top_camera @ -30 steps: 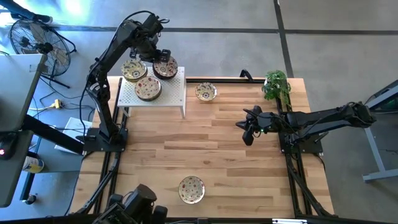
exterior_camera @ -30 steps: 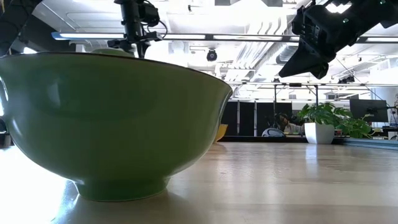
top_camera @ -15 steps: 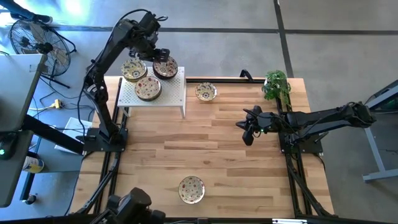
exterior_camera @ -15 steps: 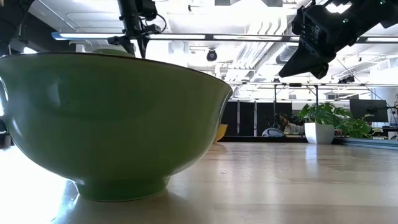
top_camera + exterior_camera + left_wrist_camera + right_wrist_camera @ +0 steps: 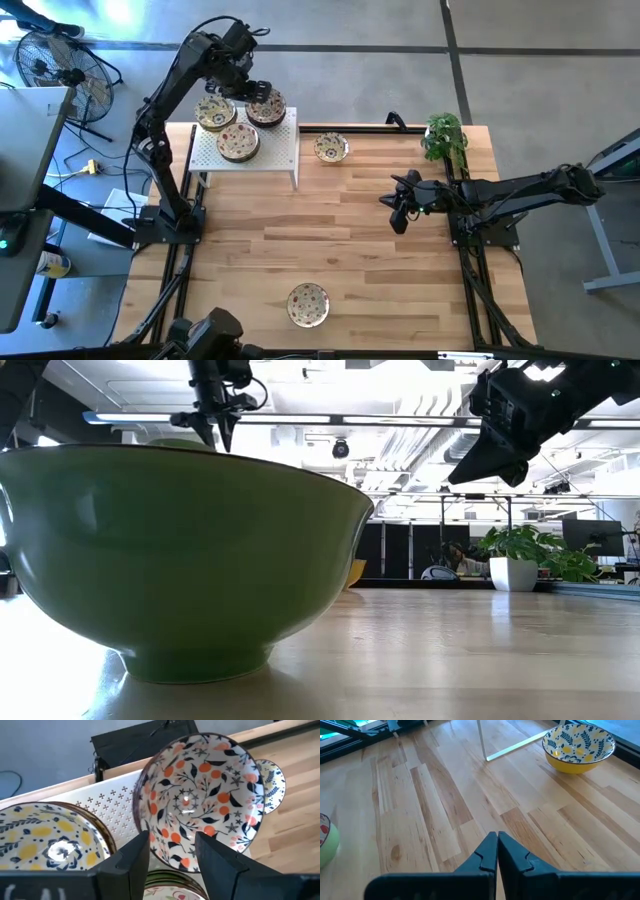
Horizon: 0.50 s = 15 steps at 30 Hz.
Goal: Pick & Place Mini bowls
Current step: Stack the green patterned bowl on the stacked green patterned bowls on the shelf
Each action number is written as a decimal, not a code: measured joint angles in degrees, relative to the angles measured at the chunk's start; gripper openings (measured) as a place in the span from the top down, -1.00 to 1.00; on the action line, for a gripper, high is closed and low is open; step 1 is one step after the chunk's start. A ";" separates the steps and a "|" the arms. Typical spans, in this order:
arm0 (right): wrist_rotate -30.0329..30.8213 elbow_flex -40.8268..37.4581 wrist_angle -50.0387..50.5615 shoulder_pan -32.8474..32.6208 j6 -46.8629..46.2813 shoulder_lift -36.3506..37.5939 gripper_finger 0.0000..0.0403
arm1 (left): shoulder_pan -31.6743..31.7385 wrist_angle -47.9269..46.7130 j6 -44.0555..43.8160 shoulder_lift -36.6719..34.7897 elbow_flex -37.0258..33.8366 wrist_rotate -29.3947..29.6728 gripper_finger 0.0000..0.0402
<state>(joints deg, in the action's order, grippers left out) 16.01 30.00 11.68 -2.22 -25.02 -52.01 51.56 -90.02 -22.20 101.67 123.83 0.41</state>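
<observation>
Three stacks of mini bowls stand on the white perforated rack (image 5: 270, 150) at the far left: a yellow one (image 5: 215, 112), a red-orange one (image 5: 267, 108) and a third (image 5: 238, 143). My left gripper (image 5: 252, 92) is open just above the near rim of the red-orange bowl (image 5: 200, 800), one finger on either side of that rim; I see no contact. A yellow bowl (image 5: 331, 147) rests on the table beside the rack. Another bowl, green outside (image 5: 308, 303), rests by the near edge. My right gripper (image 5: 385, 202) is shut and empty above mid-table.
A potted plant (image 5: 445, 135) stands at the far right corner. The green-sided bowl (image 5: 180, 550) fills the low view's left. Bare wood lies between the rack, the near bowl and my right gripper (image 5: 497, 836). A fan (image 5: 60, 65) stands off the table at the far left.
My left gripper has gone up a little over the red-orange bowl on the rack. The bowls and my right arm have kept still.
</observation>
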 joint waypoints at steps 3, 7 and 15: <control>-0.04 0.00 0.00 -0.01 0.00 0.00 0.99 | -0.40 0.01 0.81 0.00 0.00 0.21 0.26; -0.04 0.00 -0.01 -0.02 -0.05 0.00 1.00 | -1.91 0.47 1.42 -0.28 -0.01 3.04 0.41; 0.28 0.00 -0.04 0.00 -1.01 0.00 0.99 | -13.78 12.77 4.96 -8.00 -0.04 10.03 0.96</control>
<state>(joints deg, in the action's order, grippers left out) 16.29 30.00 11.64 -2.22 -26.02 -52.01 37.78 -77.25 -17.24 93.67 123.79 10.44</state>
